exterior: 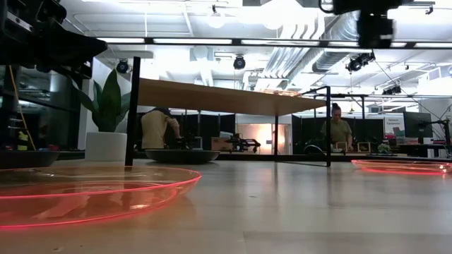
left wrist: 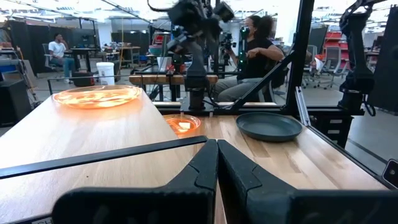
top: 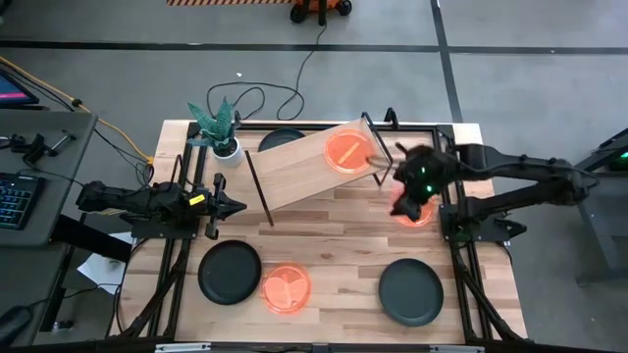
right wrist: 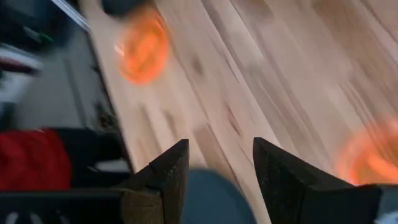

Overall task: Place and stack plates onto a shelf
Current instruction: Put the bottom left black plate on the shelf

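Overhead, high view
Shelf (top: 304,167): light-wood board on black wire legs, set aslant across the far middle of the plank table (top: 343,250); one orange plate (top: 345,152) lying on its right end
Right gripper (top: 405,204): poised over a second orange plate (top: 417,215) on the table just right of the shelf; fingertips showing past the wrist from this angle
Left gripper (top: 235,206): parked at the left side of the table, pointing toward the shelf; fingers pressed together, holding nothing
Other plates: black plate (top: 230,272) and orange plate (top: 287,288) side by side at near left; black plate (top: 411,291) at near right; another black plate (top: 283,139) behind the shelf
Potted plant (top: 220,127): white pot at far left, beside the shelf's left end

Low view
Orange plate (exterior: 85,194): large in the foreground at left, flat on the wood; second orange rim (exterior: 402,166) at far right
Shelf (exterior: 226,95): seen from below, board raised on thin black legs
Room behind: two people standing at benches

Left wrist view
Fingers (left wrist: 205,171): closed tip to tip, empty
Shelf top (left wrist: 81,124): carrying the orange plate (left wrist: 96,96); black plate (left wrist: 268,126) on the table beyond

Right wrist view
Fingers (right wrist: 171,165): spread apart, nothing between them; blurred orange plates (right wrist: 144,48) on planks below
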Tool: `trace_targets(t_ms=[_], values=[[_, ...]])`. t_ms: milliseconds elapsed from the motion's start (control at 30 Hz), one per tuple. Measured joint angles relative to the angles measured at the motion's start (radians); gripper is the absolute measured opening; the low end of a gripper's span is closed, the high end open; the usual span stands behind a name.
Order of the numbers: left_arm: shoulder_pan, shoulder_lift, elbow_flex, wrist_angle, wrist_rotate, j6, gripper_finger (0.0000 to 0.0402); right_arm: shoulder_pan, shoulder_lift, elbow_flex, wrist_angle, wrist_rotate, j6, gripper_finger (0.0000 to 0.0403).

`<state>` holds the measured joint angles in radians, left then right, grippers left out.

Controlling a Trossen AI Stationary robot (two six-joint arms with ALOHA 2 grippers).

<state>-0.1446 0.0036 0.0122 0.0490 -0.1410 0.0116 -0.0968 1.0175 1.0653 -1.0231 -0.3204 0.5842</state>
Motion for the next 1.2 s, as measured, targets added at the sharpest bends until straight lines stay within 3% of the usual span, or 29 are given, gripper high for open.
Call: trace_targets(t_ms=[167,300,400,533,667,800,900,1067,1200], values=[[0.0,0.0,0.0,0.001,0.0,0.0,0.0,0.11,-0.005,-0.02,-0.1,0.064,0.069,0.0151],[0.0,0.0,0.0,0.002,0.0,-0.011,0.0,0.147,-0.073,-0.173,-0.046,0.013,0.171,0.0134],[0.0,0.0,0.0,0.011,0.001,-0.119,0.0,0.158,-0.157,-0.323,0.052,-0.034,0.28,0.0116],[0.0,0.0,0.0,0.044,-0.003,-0.329,0.0,0.157,-0.268,-0.48,0.356,-0.047,0.391,0.0074],[0.0,0.001,0.0,0.112,-0.063,-0.452,0.0,0.157,-0.331,-0.564,0.64,0.065,0.393,0.001],[0.0,0.001,0.0,0.167,-0.168,-0.525,0.0,0.157,-0.339,-0.578,0.697,0.249,0.334,0.0021],[0.0,0.003,0.0,0.165,-0.2,-0.578,0.0,0.156,-0.337,-0.577,0.7,0.302,0.332,0.0022],[0.0,0.099,0.11,0.04,-0.124,-0.598,0.0,0.156,-0.337,-0.577,0.7,0.313,0.333,0.0017],[0.0,0.254,0.312,-0.23,-0.032,-0.55,0.0,0.156,-0.337,-0.577,0.7,0.343,0.344,0.0016]])
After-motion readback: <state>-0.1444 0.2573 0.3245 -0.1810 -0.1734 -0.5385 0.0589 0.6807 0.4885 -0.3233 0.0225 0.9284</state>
